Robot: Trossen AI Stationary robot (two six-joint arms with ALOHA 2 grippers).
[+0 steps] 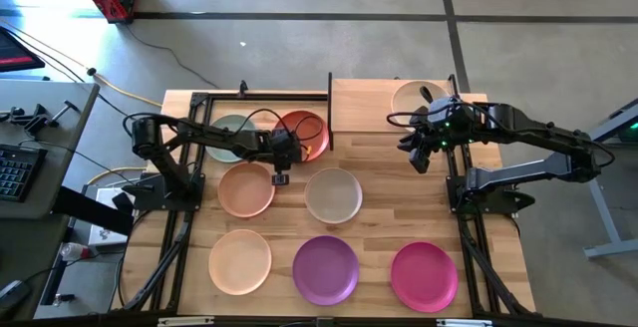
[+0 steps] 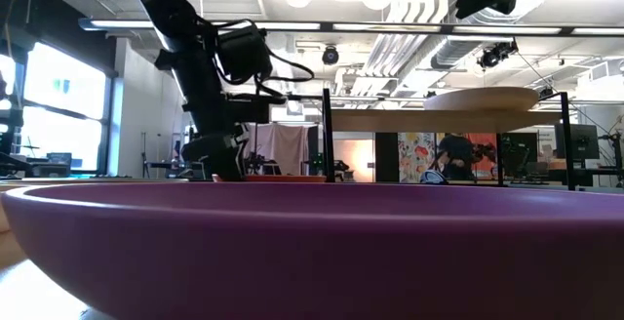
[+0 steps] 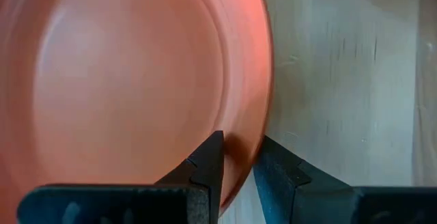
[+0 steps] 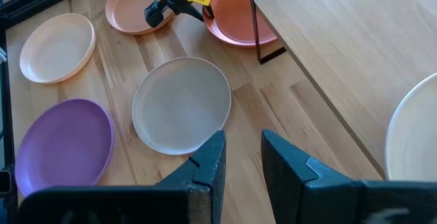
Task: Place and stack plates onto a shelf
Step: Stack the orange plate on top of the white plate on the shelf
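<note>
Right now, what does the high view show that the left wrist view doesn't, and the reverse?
Only the high view shows the shelf with one cream plate on it, the other plates on the table, and the right pincer empty beside the shelf. Only the left wrist view shows the left pincer straddling the plate's rim. Both show the terracotta plate.

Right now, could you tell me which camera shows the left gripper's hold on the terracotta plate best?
The left wrist view: the left gripper straddles the terracotta plate rim. The high view shows it small; the right wrist view, distant; the low view, only a sliver.
</note>
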